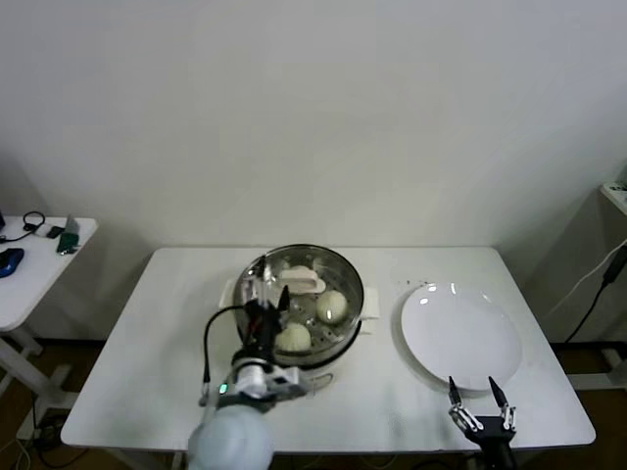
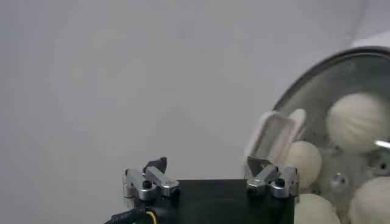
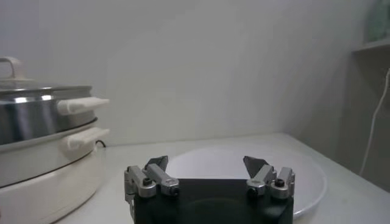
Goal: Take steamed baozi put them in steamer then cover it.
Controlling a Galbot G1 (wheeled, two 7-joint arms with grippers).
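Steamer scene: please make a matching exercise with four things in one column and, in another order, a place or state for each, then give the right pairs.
Things:
1. cover
2. steamed baozi
3. white plate
4. left tool

Places or states:
A. bare, on the table to the right of the steamer
B. open, above the pot's near left rim
C. on the pot, handle up
D. inside the pot, under the glass

Pairs: 1-C, 2-D, 3-A, 4-B

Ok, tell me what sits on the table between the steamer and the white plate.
Nothing: in the head view the stretch of table between the steamer and the white plate is bare; only the steamer's side handle juts toward it.
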